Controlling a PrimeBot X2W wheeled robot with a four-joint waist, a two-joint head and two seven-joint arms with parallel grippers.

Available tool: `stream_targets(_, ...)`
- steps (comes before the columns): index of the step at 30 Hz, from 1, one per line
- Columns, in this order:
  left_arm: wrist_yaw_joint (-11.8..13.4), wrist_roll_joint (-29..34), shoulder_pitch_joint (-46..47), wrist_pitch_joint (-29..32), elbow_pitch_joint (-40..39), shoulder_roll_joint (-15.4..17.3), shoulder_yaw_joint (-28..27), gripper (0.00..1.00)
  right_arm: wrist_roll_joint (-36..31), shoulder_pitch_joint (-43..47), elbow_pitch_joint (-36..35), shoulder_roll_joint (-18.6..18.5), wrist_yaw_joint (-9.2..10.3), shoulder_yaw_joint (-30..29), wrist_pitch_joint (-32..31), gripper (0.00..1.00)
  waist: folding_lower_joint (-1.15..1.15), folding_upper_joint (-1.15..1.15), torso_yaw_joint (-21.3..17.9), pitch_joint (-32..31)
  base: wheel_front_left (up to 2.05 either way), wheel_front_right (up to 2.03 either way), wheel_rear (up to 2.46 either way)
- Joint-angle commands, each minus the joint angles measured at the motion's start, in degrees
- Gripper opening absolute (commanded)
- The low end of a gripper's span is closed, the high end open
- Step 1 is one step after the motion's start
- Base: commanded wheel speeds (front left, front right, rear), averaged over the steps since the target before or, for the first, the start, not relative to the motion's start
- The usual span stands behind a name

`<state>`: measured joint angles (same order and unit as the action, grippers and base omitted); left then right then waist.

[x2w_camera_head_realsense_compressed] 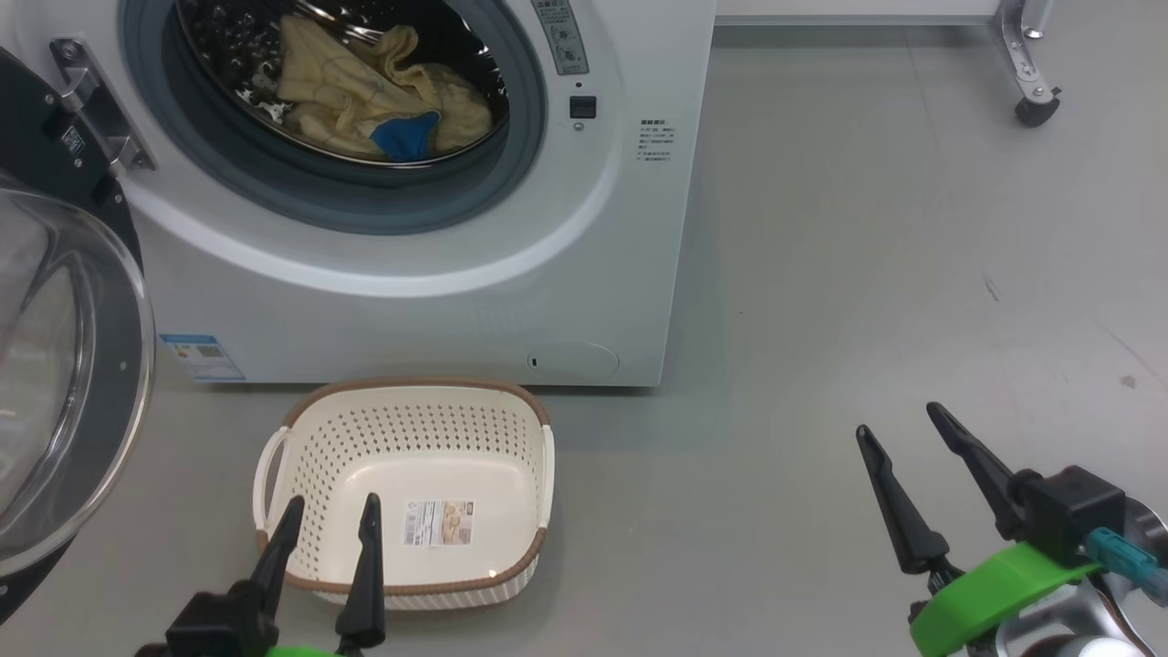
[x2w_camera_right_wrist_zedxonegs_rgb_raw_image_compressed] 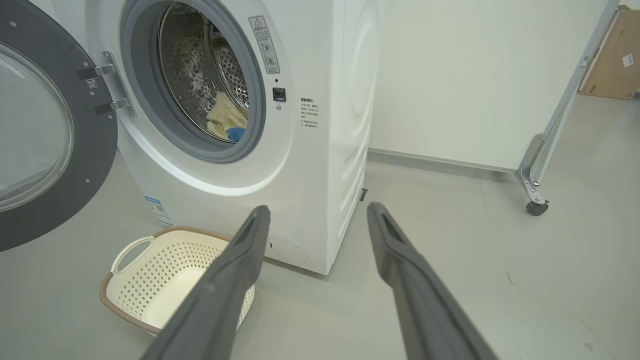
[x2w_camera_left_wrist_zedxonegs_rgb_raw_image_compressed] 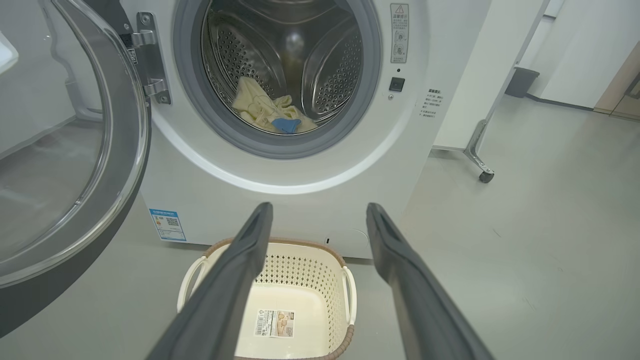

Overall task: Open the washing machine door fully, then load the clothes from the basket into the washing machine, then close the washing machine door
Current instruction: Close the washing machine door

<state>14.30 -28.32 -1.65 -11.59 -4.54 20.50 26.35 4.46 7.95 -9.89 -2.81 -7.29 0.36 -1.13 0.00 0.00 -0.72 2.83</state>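
Lying bunched in the drum (x2w_camera_head_realsense_compressed: 224, 50) of the washing machine (x2w_camera_head_realsense_compressed: 411, 310), the clothes (x2w_camera_head_realsense_compressed: 365, 100) show a blue patch facing out. The door (x2w_camera_head_realsense_compressed: 55, 383) is swung wide on its hinge (x2w_camera_head_realsense_compressed: 91, 100) at the left. The basket (x2w_camera_head_realsense_compressed: 411, 429) is on the floor (x2w_camera_head_realsense_compressed: 821, 274) just before the machine, with a label sticker (x2w_camera_head_realsense_compressed: 440, 522) on its bottom. The left gripper (x2w_camera_head_realsense_compressed: 333, 499) is above the basket's near rim, fingers spread, holding nothing. The right gripper (x2w_camera_head_realsense_compressed: 898, 418) is well off right, over floor, also spread with nothing held.

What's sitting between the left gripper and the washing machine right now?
The basket, on the floor just ahead of the left gripper, with the washing machine behind it. The head and left wrist views both show it.
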Motion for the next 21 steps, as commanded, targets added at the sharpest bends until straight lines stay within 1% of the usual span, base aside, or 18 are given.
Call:
stream_targets(1, 15.3, 0.7, 2.3, 0.0, -1.7, 1.5, -1.8, 1.0, -0.5, -1.5, -2.3, -0.3, -0.2, 0.9, -0.2, 1.0, 0.0, 0.0, 0.0, -0.1, -0.76, 0.76, 0.0)
stream_targets(7, 15.6, 1.3, 2.7, 0.5, -2.0, 1.9, -1.4, 1.0, -0.5, -1.6, -2.4, -0.3, -0.2, 0.6, -0.2, 1.0, 0.0, 0.0, 0.1, 0.0, -1.2, 1.2, 0.0)
stream_targets(12, 15.9, 1.5, 3.3, 1.1, -2.4, 2.4, -1.5, 1.0, -0.4, -1.5, -2.3, -0.2, -0.2, 0.3, -0.1, 1.0, 0.0, 0.0, 0.4, 0.2, -1.85, 1.85, 0.0)
stream_targets(16, 14.2, 0.9, 3.5, 1.2, -3.3, 2.9, -0.9, 1.0, -0.3, -1.5, -2.3, -0.2, -0.2, -0.1, 0.0, 1.0, 0.0, 0.0, 0.8, 0.4, -1.86, 1.86, 0.0)
stream_targets(21, 13.5, 0.6, 3.8, 1.0, -3.7, 3.1, -0.7, 1.0, -0.3, -1.7, -2.3, -0.1, -0.2, -0.2, 0.2, 1.0, 0.0, 0.0, 1.1, 0.6, -1.25, 1.25, 0.0)
